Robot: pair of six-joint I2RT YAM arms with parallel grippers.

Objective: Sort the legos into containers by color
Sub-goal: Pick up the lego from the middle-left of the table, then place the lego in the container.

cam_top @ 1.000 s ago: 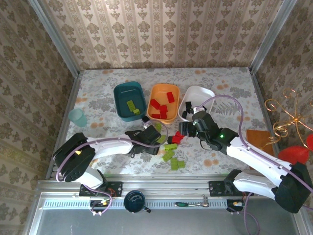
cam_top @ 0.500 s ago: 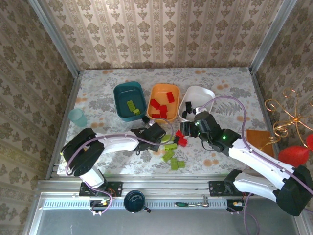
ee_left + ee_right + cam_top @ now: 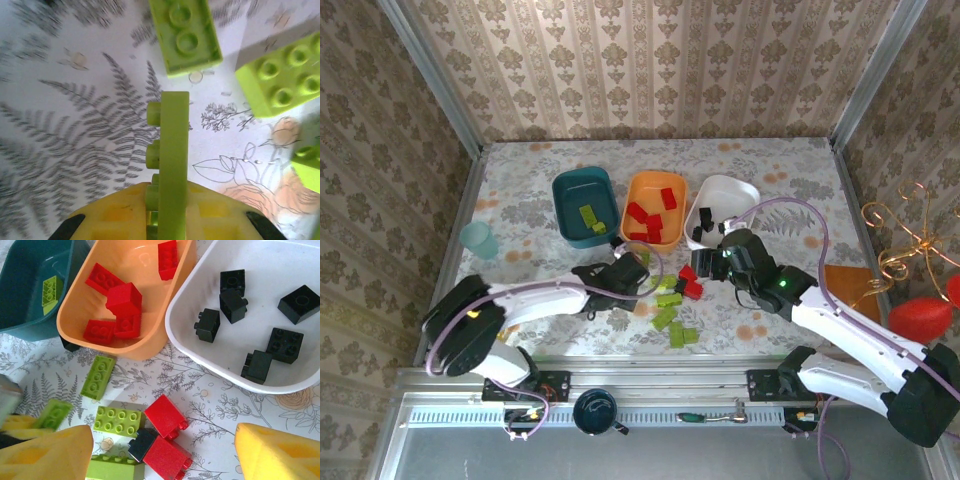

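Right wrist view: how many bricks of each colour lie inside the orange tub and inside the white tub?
Red bricks in the orange tub: 5
Black bricks in the white tub: 6
Total: 11

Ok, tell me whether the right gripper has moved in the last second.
Yes. In the top view the right gripper has shifted slightly right, away from the red bricks, judged against the white tub.
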